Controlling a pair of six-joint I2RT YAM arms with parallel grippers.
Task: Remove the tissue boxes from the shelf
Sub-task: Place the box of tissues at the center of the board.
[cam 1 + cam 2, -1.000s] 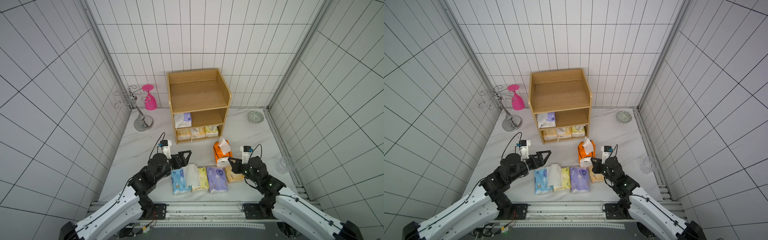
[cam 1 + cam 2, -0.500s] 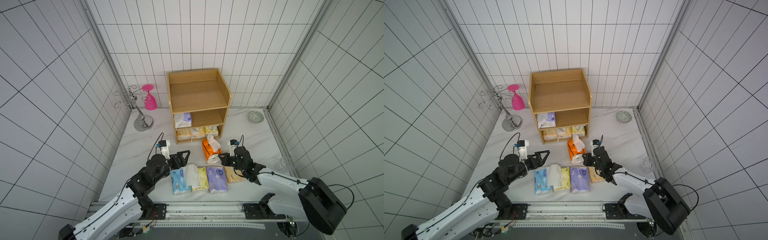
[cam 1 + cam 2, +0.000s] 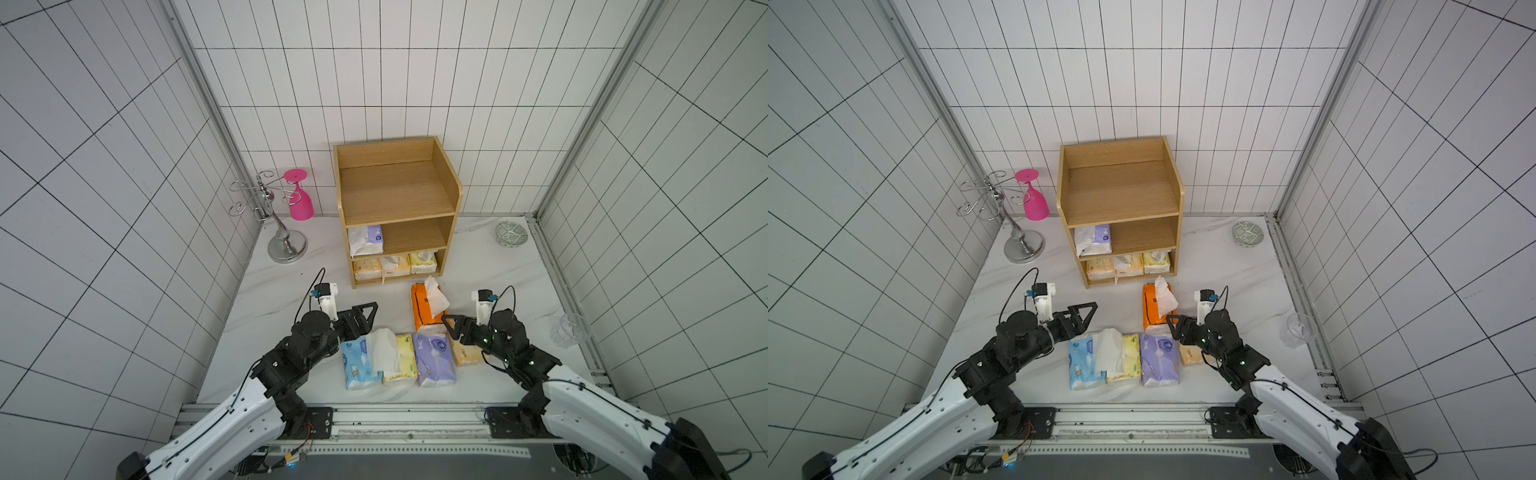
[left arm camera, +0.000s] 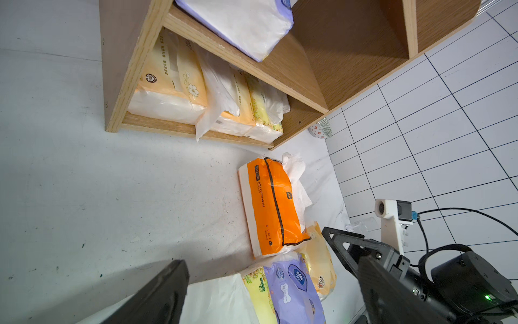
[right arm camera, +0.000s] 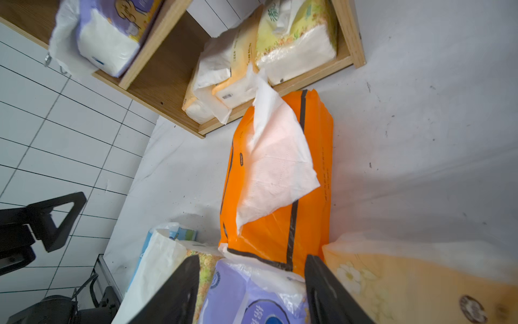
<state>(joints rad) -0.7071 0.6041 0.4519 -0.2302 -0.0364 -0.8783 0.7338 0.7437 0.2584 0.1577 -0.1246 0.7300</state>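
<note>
Five packs sit on the marble tabletop (image 3: 291, 299), and four are left to fetch. The front row lies side by side and touching: light blue pack (image 3: 357, 365), yellow pack (image 3: 405, 361), purple pack (image 3: 434, 359), pale orange pack (image 3: 467, 355). They're lined up close to the robot's base, presumably to keep the lane to the shelf (image 3: 395, 191) free.

The orange pack (image 3: 422, 309) lies behind that row with its long side pointing at the shelf. Its near end is against the purple and pale orange ones, and a white tissue flops across its top. The row looks full, I'd judge, so this one starts a second rank.

The right gripper (image 5: 252, 259) hovers low over that near end, fingers apart and clamped on nothing. The pack rests under its own weight. The left gripper (image 3: 368, 316) hangs just beside the light blue pack, fingers spread as well, empty, aimed at the shelf.

On the shelf, the top tier is bare. The middle-tier purple pack (image 3: 365, 240) sits on the left arm's side. The three bottom-tier packs (image 3: 392, 266) fill their level edge to edge, with loose tissue hanging over the lip. They look wedged tight, so an end pack seems the easier first pull.
</note>
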